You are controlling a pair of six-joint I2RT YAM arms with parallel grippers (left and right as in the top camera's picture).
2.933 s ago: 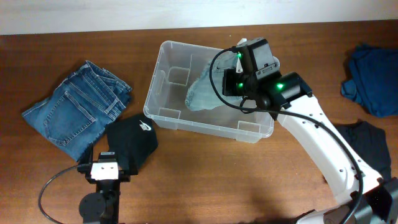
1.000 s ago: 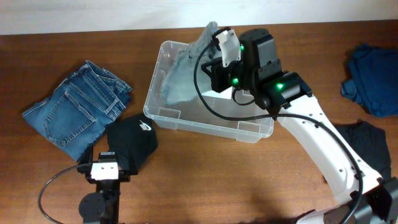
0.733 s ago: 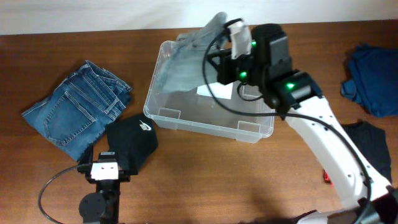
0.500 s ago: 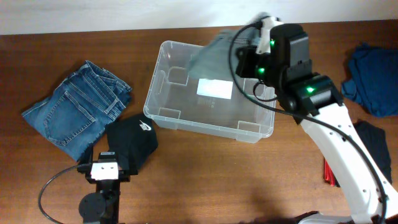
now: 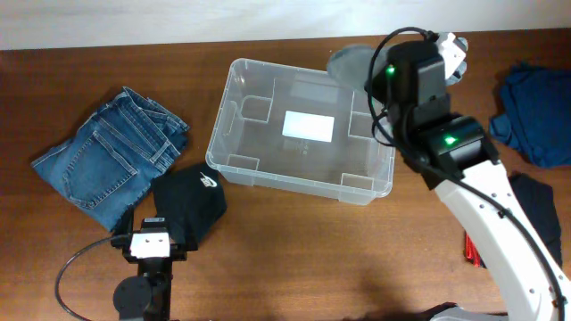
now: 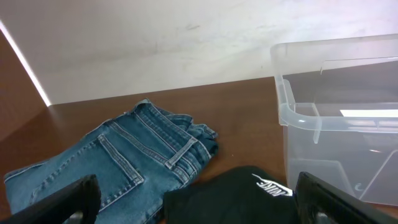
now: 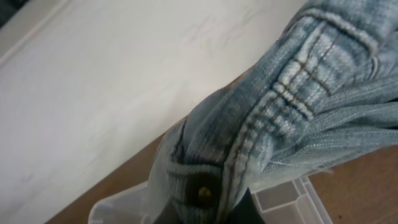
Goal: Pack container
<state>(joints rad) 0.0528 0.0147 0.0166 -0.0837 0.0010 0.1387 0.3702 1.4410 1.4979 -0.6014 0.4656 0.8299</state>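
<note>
Only my right wrist view shows the seams and button of the pale denim garment (image 7: 298, 118) that my right claw (image 5: 373, 64) pinches; overhead it is a blur. The container (image 5: 225, 116) stands on the table (image 5: 294, 250) just beside this claw. My left claw (image 6: 196, 208) gapes wide.

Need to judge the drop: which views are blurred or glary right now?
Overhead: the pale denim garment is a smeared blur by the far rim of the container; everything else is sharp, with no strong glare. Right wrist: the denim fills the frame at close range, stitching crisp, background soft. Left wrist: sharp and evenly lit, folded jeans and black garment clear.
</note>
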